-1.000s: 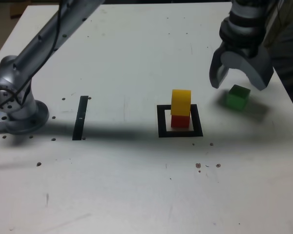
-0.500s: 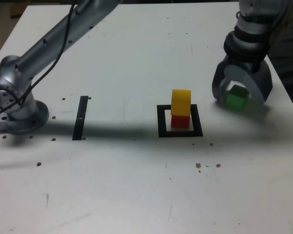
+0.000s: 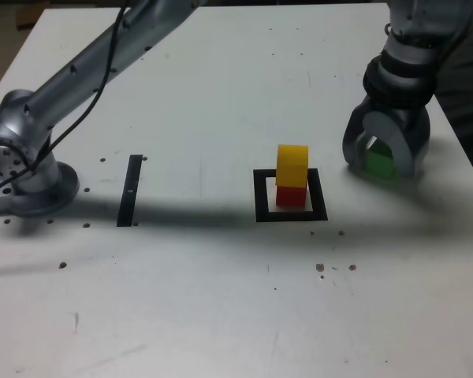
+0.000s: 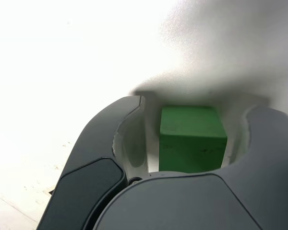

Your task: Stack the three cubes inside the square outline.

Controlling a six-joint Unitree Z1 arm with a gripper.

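In the exterior view a yellow cube (image 3: 292,165) sits on a red cube (image 3: 291,196) inside the black square outline (image 3: 261,197). The green cube (image 3: 377,163) rests on the table to the exterior view's right of that stack. My gripper (image 3: 381,167) is lowered over it, one jaw on each side. In the wrist view the green cube (image 4: 192,139) fills most of the space inside the gripper (image 4: 194,103). A thin pale strip shows between it and each jaw. The jaws do not clamp it yet.
A narrow black strip (image 3: 130,189) lies on the white table towards the exterior view's left. The arm's base (image 3: 27,177) stands at the far left, and the arm reaches across the back of the table. The table's right edge runs close behind the gripper.
The gripper has come down from above the green cube until its jaws straddle it, and the jaws have narrowed around it. The yellow-on-red stack has not moved.
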